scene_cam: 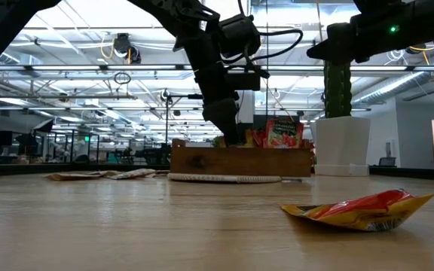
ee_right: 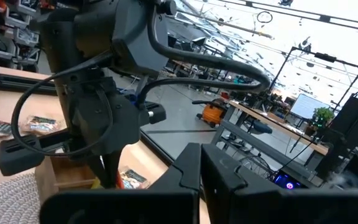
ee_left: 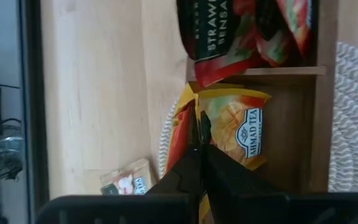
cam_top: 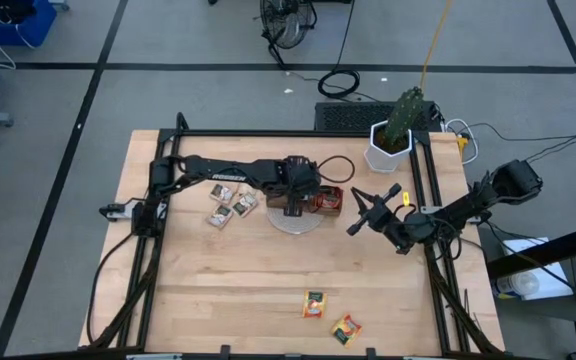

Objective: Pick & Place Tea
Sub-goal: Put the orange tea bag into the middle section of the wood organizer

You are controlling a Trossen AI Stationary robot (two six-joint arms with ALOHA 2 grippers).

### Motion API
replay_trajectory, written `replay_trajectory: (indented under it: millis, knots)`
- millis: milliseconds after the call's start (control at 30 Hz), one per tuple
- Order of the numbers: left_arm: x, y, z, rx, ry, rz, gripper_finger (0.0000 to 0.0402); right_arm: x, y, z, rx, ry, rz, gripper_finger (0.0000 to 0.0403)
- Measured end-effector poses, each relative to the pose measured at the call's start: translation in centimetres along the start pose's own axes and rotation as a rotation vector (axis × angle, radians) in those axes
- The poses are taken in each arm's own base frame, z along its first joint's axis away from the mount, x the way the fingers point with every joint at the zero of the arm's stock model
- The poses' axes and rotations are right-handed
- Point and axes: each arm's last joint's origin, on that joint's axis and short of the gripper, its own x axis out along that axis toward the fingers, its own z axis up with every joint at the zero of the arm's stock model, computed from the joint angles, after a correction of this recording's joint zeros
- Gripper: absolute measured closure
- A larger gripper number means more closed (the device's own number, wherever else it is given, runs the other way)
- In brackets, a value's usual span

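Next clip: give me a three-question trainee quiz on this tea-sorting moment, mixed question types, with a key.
1. True or false: the left gripper is down inside the wooden tray.
2. Which colour are the sachets in the compartment next to the orange-yellow sachet at the left gripper's tips? A red, B blue, C white.
3. How many sachets lie loose near the table's front edge in the high view?

Key
1. True; its closed fingertips pinch the orange-yellow sachet's edge.
2. A; the red sachets.
3. Two. The right gripper waits shut beside the tray.
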Motion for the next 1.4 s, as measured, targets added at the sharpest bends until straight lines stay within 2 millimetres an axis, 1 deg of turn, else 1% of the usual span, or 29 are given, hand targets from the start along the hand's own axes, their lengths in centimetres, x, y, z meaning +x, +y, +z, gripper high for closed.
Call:
replay_trajectory:
  millis: [267,367,467,733,867,967,1000,1067,1133,1200,1267,1333,1400]
  knots:
    - [-0.2,-0.7,0.4,0.023,-0.005,0.028,0.0387,0.0,0.0,0.0,0.001,0.0,0.0,0.0403]
    - [-0.3,-0.9,0.5,0.032,0.011,0.074,0.0378,0.0,0.0,0.0,0.001,0.0,0.0,0.0403]
    - [-0.5,-1.1,0.5,0.039,0.028,0.124,0.0352,0.0,0.0,0.0,0.001,0.0,0.0,0.0403]
    - [-0.6,-1.0,0.5,0.032,0.066,0.229,0.0257,0.0,0.0,0.0,0.001,0.0,0.0,0.0403]
    - [-0.6,-1.1,0.5,0.044,0.07,0.238,0.0224,0.0,0.0,0.0,0.001,0.0,0.0,0.0403]
    - [-1.4,-1.2,0.6,0.06,0.085,0.284,0.0207,0.0,0.0,0.0,0.001,0.0,0.0,0.0403]
    - [-2.0,-1.2,0.8,0.059,0.08,0.313,0.0202,0.0,0.0,0.0,0.001,0.0,0.0,0.0403]
    - [-3.7,-1.3,1.0,0.046,0.064,0.337,0.0196,0.0,0.0,0.0,-0.004,-0.001,0.001,0.0403]
    - [-6.2,-1.3,1.3,0.004,0.005,0.323,0.0193,-0.1,0.1,0.1,-0.016,-0.002,0.005,0.0403]
    - [-8.7,-1.4,1.3,-0.031,-0.058,0.246,0.0194,-0.4,0.2,0.1,-0.02,-0.01,0.023,0.0403]
    - [-11.5,-1.3,1.2,-0.06,-0.143,0.132,0.0197,-0.8,0.4,0.3,-0.032,-0.032,0.062,0.0403]
    - [-14.1,-1.1,0.9,-0.081,-0.238,0.013,0.0201,-1.2,0.7,0.5,-0.071,-0.067,0.116,0.0403]
    - [-16.2,-0.9,0.2,-0.084,-0.337,-0.098,0.0205,-1.9,1.1,0.6,-0.125,-0.113,0.186,0.0403]
